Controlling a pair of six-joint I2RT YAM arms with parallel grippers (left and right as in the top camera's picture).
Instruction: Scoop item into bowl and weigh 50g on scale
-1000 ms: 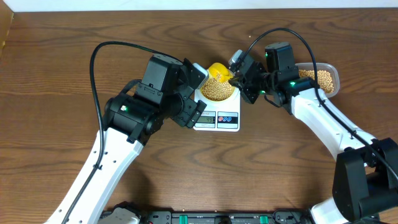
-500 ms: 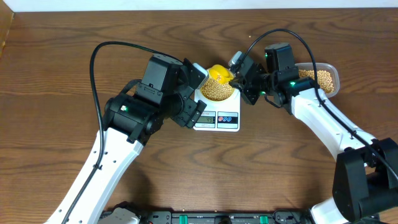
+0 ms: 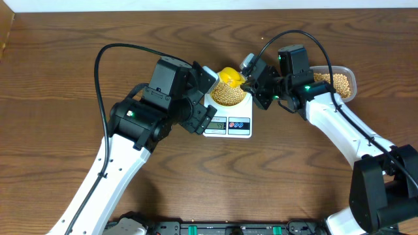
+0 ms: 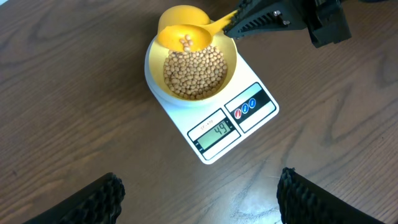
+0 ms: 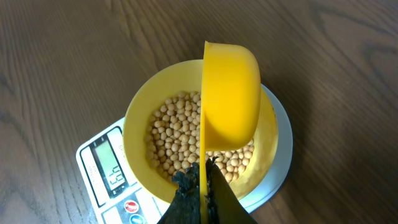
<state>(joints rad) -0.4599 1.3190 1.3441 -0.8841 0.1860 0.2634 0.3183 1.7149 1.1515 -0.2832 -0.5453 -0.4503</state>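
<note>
The white scale (image 4: pixel 249 124) stands on the wooden table, and its display (image 4: pixel 214 132) reads 49. On it sits the pale yellow bowl (image 4: pixel 152 74), holding a heap of tan beans (image 4: pixel 194 71). My right gripper (image 5: pixel 204 186) is shut on the handle of a yellow scoop (image 5: pixel 230 93), which is tilted over the bowl's far rim with a few beans in its cup (image 4: pixel 183 38). My left gripper (image 4: pixel 199 199) hovers open over bare table just left of the scale, with nothing between its fingers.
A clear plastic tub (image 3: pixel 336 81) with more beans stands at the right, behind the right arm. Both arms crowd the scale (image 3: pixel 228 124) from either side. Bare wood lies along the front and the left.
</note>
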